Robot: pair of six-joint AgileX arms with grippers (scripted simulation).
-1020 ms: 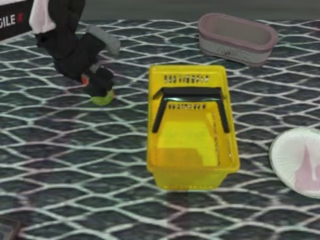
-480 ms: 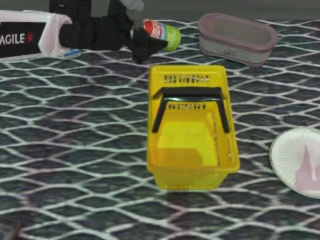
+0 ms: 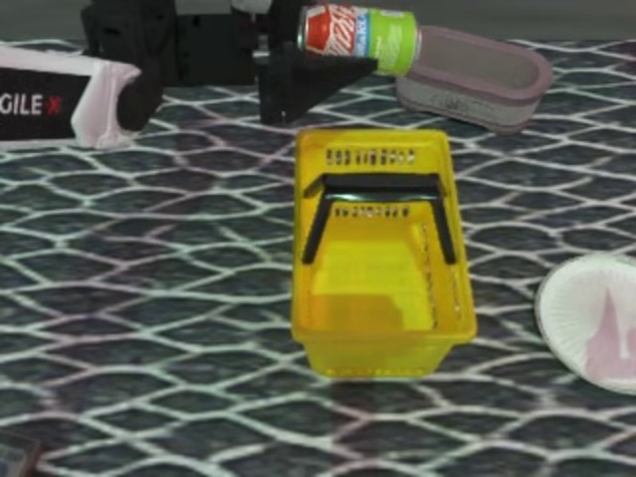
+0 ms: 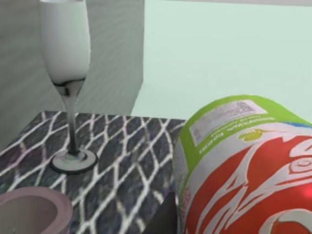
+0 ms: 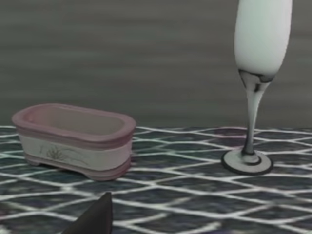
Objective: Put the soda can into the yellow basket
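The soda can (image 3: 363, 38) lies on its side in the air, silver top to the left and lime-green end to the right, and my left gripper (image 3: 328, 55) is shut on it. It hangs just beyond the far end of the yellow basket (image 3: 378, 353), which stands mid-table with its black handles (image 3: 378, 184) folded across. The left wrist view shows the can (image 4: 243, 170) at the lower right, with one dark fingertip (image 4: 165, 219) against it. My right gripper is outside the top view; one of its fingertips (image 5: 100, 214) shows low over the table.
An oval grey-pink tub (image 3: 477, 45) stands at the back right, close to the can's green end, and also shows as a tub (image 5: 73, 139) in the right wrist view. A white wine glass (image 5: 258, 48) stands near it. A white plate (image 3: 586, 318) lies at the right edge.
My left arm lifted the can from the table at the left and carried it up and rightward, turning it onto its side; it now hangs past the basket's far end.
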